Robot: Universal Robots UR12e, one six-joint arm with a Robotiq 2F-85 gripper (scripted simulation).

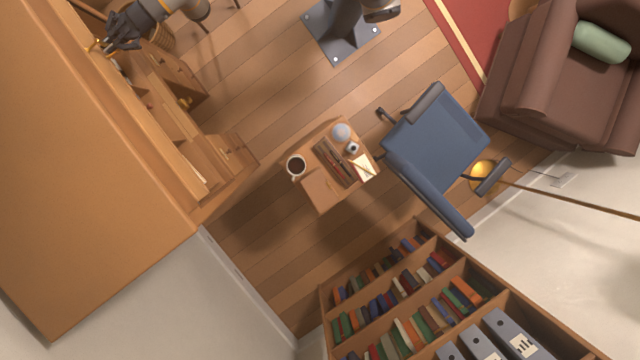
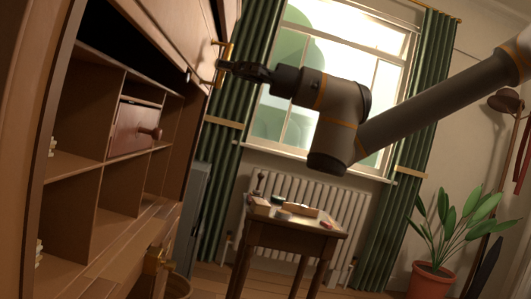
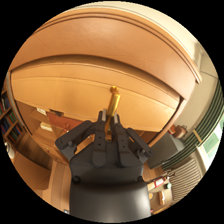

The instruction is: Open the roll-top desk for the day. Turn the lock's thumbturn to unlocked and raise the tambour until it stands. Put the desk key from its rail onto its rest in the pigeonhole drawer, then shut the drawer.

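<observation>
The brass tambour handle (image 3: 112, 105) (image 2: 223, 62) is clamped in my closed gripper (image 3: 108, 117) (image 2: 223, 65) (image 1: 111, 46). The handle sits on the lower slat of the tambour (image 3: 90, 93) (image 2: 178, 30), which is raised high over the desk's pigeonholes. Below it the dark red pigeonhole drawer (image 2: 131, 129) (image 3: 63, 122) with its round knob is closed. The brass lock (image 2: 156, 260) sits on the desk's front edge, low down. I cannot see the desk key.
The desk's curved side panel (image 2: 22, 151) and pigeonhole shelves (image 2: 98, 178) lie just below the arm. A small side table (image 2: 292, 224) with boxes stands by the radiator. A blue chair (image 1: 435, 150), a low table (image 1: 327, 162) and a bookcase (image 1: 430, 295) fill the floor.
</observation>
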